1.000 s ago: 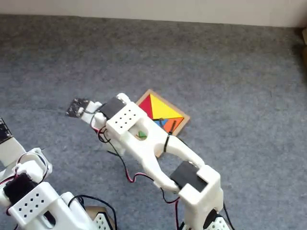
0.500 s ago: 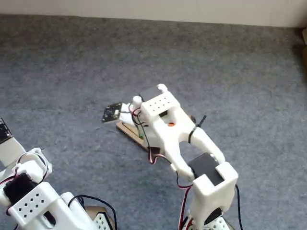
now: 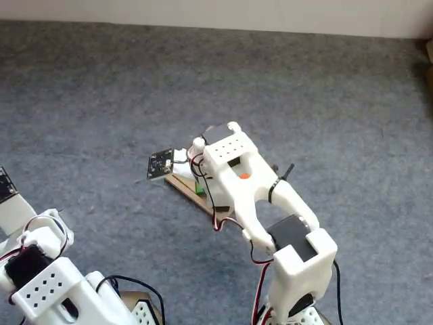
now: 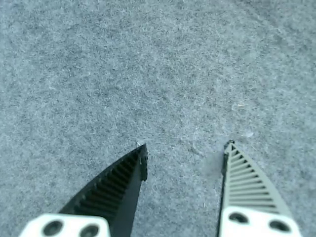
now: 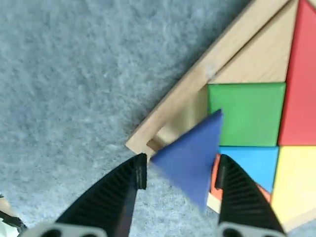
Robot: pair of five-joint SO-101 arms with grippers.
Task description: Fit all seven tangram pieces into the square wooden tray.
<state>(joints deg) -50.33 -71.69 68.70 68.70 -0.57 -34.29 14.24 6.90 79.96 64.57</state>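
High view: I see the right arm over the wooden tray [image 3: 180,184] on the grey worktop [image 3: 101,88].

Left wrist view: the left pincer [image 4: 185,153] stands wide, with worktop between its fingers.

Right wrist view: the right pincer [image 5: 180,168] is letting go of the blue triangle [image 5: 190,153]. The tray corner lies directly beneath it, and the green square [image 5: 247,113] sits just beyond its tips.

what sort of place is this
Probably a small robotics workspace, not certain: a grey carpet surface, and the right gripper letting go of a blue triangle over the wooden tray.
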